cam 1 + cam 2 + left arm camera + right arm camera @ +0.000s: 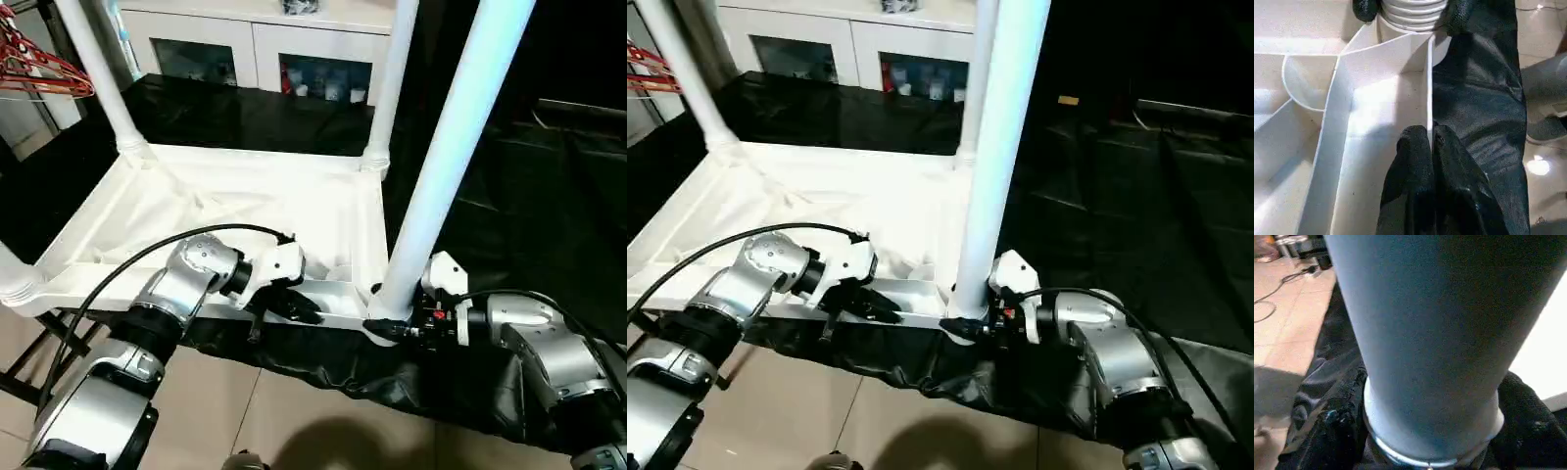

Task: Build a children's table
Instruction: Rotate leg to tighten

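Note:
The white table top [196,211] lies upside down on a black cloth, ribbed side up. Legs stand in its far-left [98,69] and far-right [390,78] corner sockets, and a leg's base shows at the near-left corner [12,279]. The near-right leg [451,147] rises from its corner socket. My left gripper [1430,134] is shut on the thin near rim wall of the top, a little left of that corner. My right gripper [382,328] reaches in from the right, a black finger [1337,431] pressed against each side of the near-right leg's base.
A white cabinet with glass doors [255,54] stands behind the table top. Red hangers [34,64] hang at the far left. The black cloth [509,196] spreads to the right and drapes over the near edge above the tiled floor [245,411].

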You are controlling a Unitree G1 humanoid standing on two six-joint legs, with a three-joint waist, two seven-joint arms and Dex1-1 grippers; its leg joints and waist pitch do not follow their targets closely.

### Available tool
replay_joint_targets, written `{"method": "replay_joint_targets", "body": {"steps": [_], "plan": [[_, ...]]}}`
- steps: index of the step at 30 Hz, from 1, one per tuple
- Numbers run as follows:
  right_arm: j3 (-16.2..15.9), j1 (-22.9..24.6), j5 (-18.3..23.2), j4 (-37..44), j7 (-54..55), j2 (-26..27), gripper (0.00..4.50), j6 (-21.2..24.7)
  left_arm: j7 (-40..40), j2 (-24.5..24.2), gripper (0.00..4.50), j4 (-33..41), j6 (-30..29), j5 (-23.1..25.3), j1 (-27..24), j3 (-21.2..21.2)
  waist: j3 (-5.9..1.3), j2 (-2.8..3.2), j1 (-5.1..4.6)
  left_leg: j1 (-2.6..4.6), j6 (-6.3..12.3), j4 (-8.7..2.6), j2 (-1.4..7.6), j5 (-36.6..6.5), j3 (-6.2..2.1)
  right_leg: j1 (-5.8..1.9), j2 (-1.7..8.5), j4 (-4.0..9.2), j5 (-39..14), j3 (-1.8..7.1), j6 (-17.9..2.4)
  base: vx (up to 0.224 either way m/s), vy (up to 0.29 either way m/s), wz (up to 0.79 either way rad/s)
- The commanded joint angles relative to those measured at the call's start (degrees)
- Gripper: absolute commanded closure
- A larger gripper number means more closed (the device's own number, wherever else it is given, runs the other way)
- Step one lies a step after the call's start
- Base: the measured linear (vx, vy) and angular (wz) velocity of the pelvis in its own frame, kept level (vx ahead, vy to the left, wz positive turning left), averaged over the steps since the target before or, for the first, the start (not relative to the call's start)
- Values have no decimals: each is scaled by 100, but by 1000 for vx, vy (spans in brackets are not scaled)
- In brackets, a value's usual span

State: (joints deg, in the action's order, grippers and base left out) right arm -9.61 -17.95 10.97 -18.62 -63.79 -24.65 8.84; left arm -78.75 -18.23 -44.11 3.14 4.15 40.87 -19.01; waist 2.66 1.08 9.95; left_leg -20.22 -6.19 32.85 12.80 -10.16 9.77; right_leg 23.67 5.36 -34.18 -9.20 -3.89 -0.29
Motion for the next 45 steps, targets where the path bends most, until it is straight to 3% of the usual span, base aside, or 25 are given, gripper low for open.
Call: {"method": "replay_joint_targets", "body": {"steps": [1, 6, 8, 14, 17, 20, 24, 33, 38, 45], "plan": [[-139, 11, 54, -74, 222, 278, 172, 163, 663, 243, 450, -62, -111, 0, 240, 105, -358, -30, -30, 28, 176, -364, -1, -1509, 65, -323, 230, 388, -1460, 182, -1208, 0, 0, 0], [210, -233, -190, -785, 1766, 1037, 173, 198, 1546, 692, 450, -317, -382, 43, 410, 286, -327, -28, -118, 33, 18, -418, -32, -1739, 23, -306, 261, 512, -2560, 158, -773, 0, 0, 0], [288, -371, -254, -1080, 2193, 1266, 173, 167, 1802, 831, 450, -400, -464, 66, 457, 315, -333, -14, -188, 30, -33, -423, -39, -1756, 12, -291, 260, 524, -2610, 152, -757, 0, 0, 0], [623, -1032, -597, -2217, 4067, 2038, 173, -270, 2589, 1364, 450, -643, -711, 37, 599, 434, -348, -1, -313, 11, -31, -421, -52, -1658, 10, -284, 243, 492, -2264, 161, -879, 0, 0, 0], [671, -1134, -636, -2373, 4203, 2168, 173, -444, 2677, 1479, 450, -647, -733, 43, 593, 445, -360, -9, -340, -14, 52, -412, -56, -1550, 13, -324, 235, 477, -1999, 161, -934, 0, 0, 0], [830, -1236, -488, -2496, 4062, 2272, 103, -519, 2717, 1544, 450, -610, -766, 84, 546, 440, -387, -14, -333, -28, 180, -391, -54, -1316, 23, -352, 222, 415, -1410, 166, -1090, 0, 0, 0], [781, -1182, -446, -2342, 3535, 2070, 59, -515, 2509, 1423, 450, -531, -704, 109, 426, 385, -388, 8, -342, -23, 286, -380, -43, -1247, 33, -368, 214, 381, -1008, 167, -1263, 0, 0, 0], [466, -786, -376, -1680, 2078, 1290, 53, -600, 1615, 1027, 450, -283, -334, 75, 184, 231, -364, -6, -329, -12, 334, -393, -27, -1418, 45, -375, 221, 419, -1318, 170, -1236, 0, 0, 0], [324, -372, -16, -849, 854, 714, 53, -460, 962, 725, 450, -171, -178, 13, 127, 171, -356, -11, -231, -15, 444, -388, 4, -1428, 62, -372, 210, 416, -1323, 172, -1221, 0, 0, 0], [-116, 128, 120, -26, -439, -15, 53, -209, 187, 406, 450, -95, 81, -69, 92, 100, -353, -11, -132, -5, 373, -399, 24, -1481, 53, -358, 234, 423, -1527, 186, -1145, 0, 0, 0]]}}
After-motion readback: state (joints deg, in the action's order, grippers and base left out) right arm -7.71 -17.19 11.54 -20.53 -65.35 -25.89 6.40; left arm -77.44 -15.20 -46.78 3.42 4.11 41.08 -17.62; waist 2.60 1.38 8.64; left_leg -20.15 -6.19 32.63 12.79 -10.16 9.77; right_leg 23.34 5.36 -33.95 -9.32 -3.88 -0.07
